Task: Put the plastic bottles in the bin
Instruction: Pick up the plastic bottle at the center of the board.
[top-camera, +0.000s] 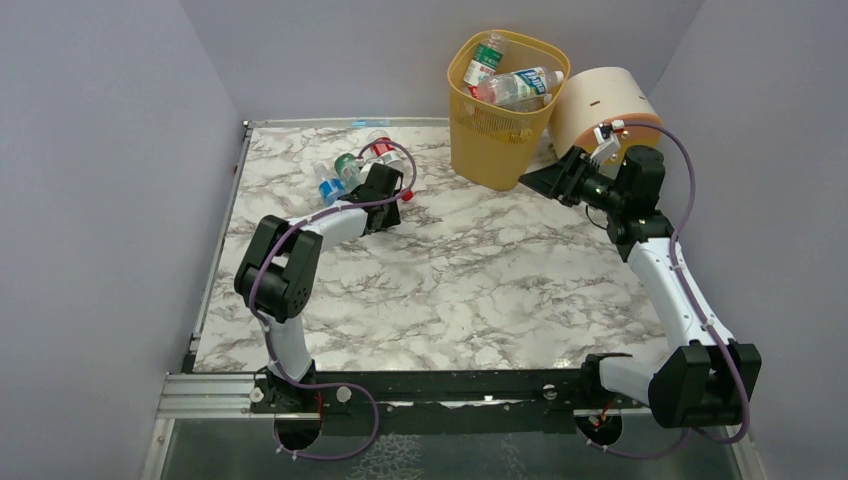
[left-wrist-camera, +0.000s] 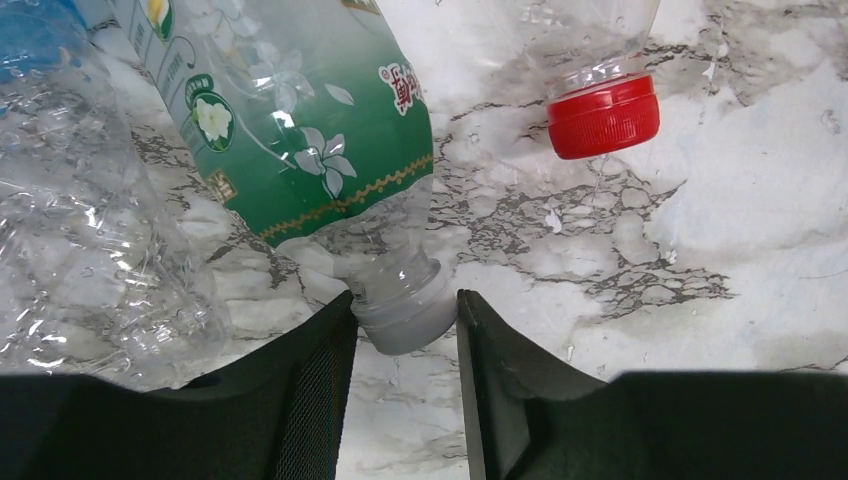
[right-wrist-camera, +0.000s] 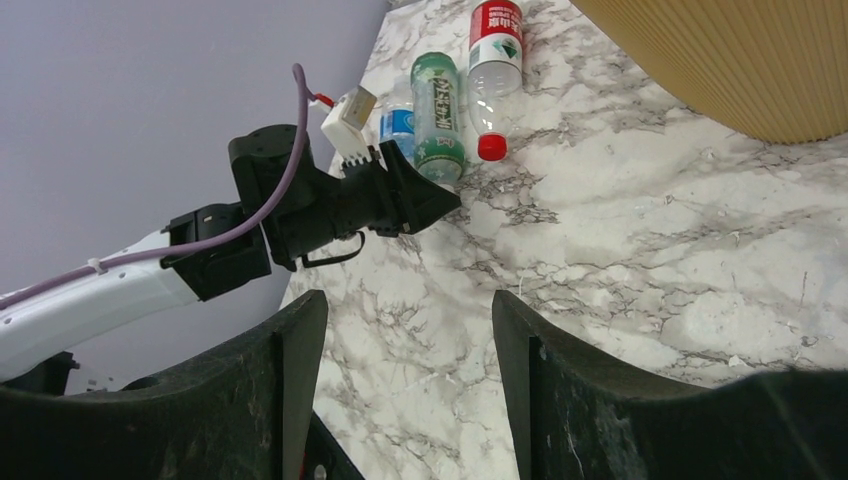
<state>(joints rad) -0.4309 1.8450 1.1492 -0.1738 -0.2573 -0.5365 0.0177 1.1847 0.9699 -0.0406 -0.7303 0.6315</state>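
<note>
Here, on grey-walled marble table (top-camera: 450, 290), left jaws pinch green-labelled bottle (left-wrist-camera: 300, 130); right jaws gape.

white grey-veined marble tabletop (top-camera: 470, 290), cream-and-peach cylinder (top-camera: 598, 100) at its far right corner, plain grey walls (top-camera: 100, 150)

The flat tabletop (top-camera: 480, 270) is white marble with grey veins. Left of the tall translucent yellow-orange perforated plastic bin (top-camera: 495, 150) lie a clear plastic bottle with a green, white-flowered label (left-wrist-camera: 300, 130) and whitish cap, and a clear red-capped plastic bottle (left-wrist-camera: 603, 115).
</note>
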